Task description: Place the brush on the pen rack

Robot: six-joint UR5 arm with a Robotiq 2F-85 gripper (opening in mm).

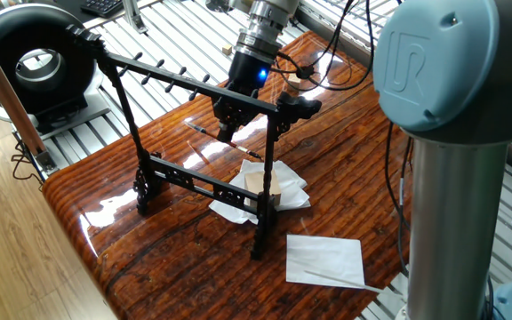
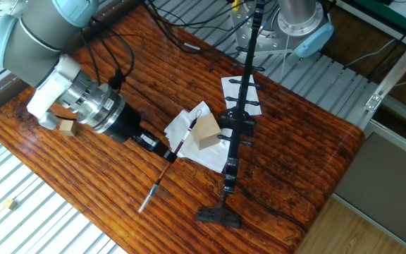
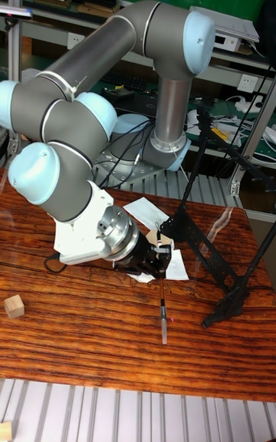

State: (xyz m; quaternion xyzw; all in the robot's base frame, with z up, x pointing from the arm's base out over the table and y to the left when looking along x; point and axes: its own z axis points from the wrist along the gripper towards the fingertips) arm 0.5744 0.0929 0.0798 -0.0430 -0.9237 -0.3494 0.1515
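Observation:
The brush [image 2: 155, 187] is a thin dark stick with a pale end, and my gripper [image 2: 166, 152] is shut on it near its middle. Seen from the first fixed view, the gripper [image 1: 228, 133] holds the brush [image 1: 199, 132] just behind the pen rack [image 1: 185, 86], below its peg-lined top bar. The pen rack [image 2: 240, 113] is a black frame standing upright on the wooden table. In the tall view the brush [image 3: 163, 311] slants downward from the gripper [image 3: 162, 259], to the left of the pen rack [image 3: 208, 244].
A wooden block [image 2: 206, 132] rests on crumpled white paper [image 2: 182, 127] beside the rack. A flat white sheet [image 1: 325, 260] lies near the table's front corner. A small wooden cube [image 2: 66, 127] sits by the arm's wrist. Cables trail across the table's far side.

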